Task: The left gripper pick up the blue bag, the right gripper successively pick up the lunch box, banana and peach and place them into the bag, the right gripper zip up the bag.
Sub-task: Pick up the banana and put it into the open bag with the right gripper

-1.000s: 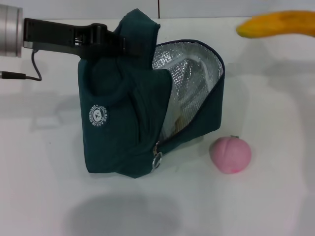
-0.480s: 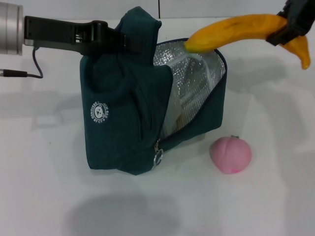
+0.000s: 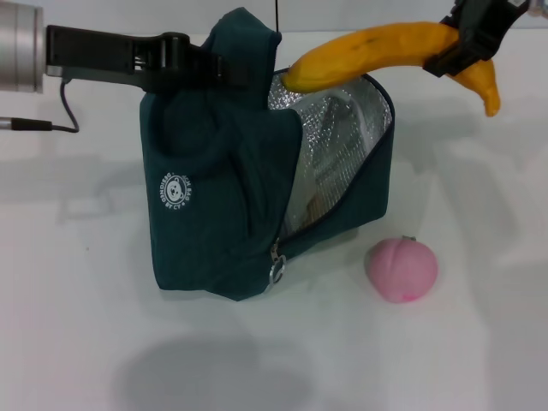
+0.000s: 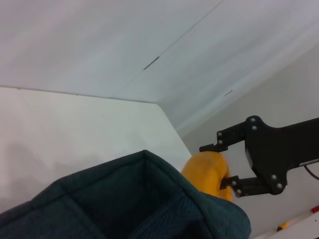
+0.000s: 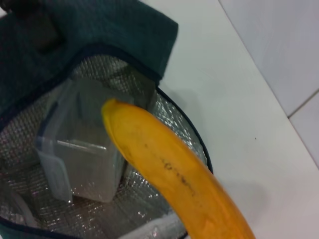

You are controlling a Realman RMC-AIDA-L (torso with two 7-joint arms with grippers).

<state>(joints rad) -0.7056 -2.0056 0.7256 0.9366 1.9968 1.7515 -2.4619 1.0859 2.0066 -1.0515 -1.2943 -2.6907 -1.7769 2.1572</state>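
Note:
The dark blue-green bag (image 3: 227,188) stands open on the white table, its silver lining (image 3: 338,137) showing. My left gripper (image 3: 201,70) is shut on the bag's top and holds it up. My right gripper (image 3: 473,36) is shut on the yellow banana (image 3: 377,53) and holds it level above the bag's opening, its tip over the rim. In the right wrist view the banana (image 5: 169,169) hangs over the clear lunch box (image 5: 82,157) inside the bag. The pink peach (image 3: 401,269) lies on the table to the right of the bag.
A black cable (image 3: 51,128) hangs from my left arm above the table. The bag's zip pull ring (image 3: 274,274) hangs at its front corner. The table's far edge meets a white wall.
My right gripper has carried the banana leftward from the far right until its tip is over the bag's opening. The bag, left gripper and peach have stayed put.

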